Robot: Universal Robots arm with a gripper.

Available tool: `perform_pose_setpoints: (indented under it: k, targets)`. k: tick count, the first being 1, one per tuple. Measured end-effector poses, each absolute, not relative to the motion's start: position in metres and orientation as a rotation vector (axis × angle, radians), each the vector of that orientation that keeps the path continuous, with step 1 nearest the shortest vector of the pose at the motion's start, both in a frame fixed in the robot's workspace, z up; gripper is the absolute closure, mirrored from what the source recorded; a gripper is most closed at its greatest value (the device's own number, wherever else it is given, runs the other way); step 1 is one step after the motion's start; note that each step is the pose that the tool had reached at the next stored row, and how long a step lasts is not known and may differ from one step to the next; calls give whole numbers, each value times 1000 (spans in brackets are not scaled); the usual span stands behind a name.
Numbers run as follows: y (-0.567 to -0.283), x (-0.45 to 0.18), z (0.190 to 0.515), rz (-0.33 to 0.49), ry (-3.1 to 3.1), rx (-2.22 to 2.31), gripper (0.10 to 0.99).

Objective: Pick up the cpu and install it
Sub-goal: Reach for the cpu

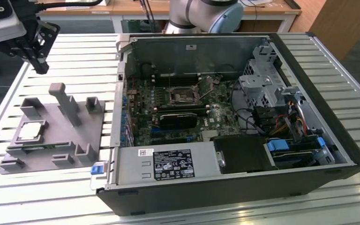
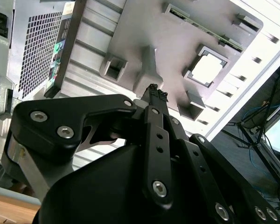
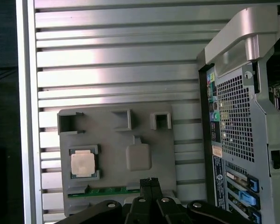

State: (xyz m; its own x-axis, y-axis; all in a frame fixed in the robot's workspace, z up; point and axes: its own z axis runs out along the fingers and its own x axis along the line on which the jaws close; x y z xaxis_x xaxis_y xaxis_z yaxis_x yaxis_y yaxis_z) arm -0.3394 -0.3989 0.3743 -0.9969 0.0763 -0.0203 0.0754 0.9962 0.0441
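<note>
The cpu (image 1: 30,132) lies flat in a square pocket of the grey holder plate (image 1: 99,123) on the slatted table, at the exterior view's left. Its pale shiny top shows in both wrist views (image 2: 207,68) (image 3: 83,164). My gripper (image 1: 41,68) hangs high above the table's far left corner, well above and behind the holder. Its black fingertips (image 2: 155,92) (image 3: 150,181) are pressed together with nothing between them. The open computer case (image 1: 230,187) lies to the right, with the motherboard's cpu socket (image 1: 183,97) uncovered.
A green memory stick (image 3: 107,190) sits in a slot along the holder's edge beside the cpu. Upright grey posts (image 1: 64,101) rise from the holder. The case's side wall (image 1: 120,93) stands between holder and motherboard. Drive cage and cables (image 1: 273,93) fill the case's right.
</note>
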Motion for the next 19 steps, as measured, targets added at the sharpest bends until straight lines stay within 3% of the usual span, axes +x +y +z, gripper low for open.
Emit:
perform_pose_setpoints:
  k: [19]
  targets:
    - [-399,-357,372,67,3117,118,980]
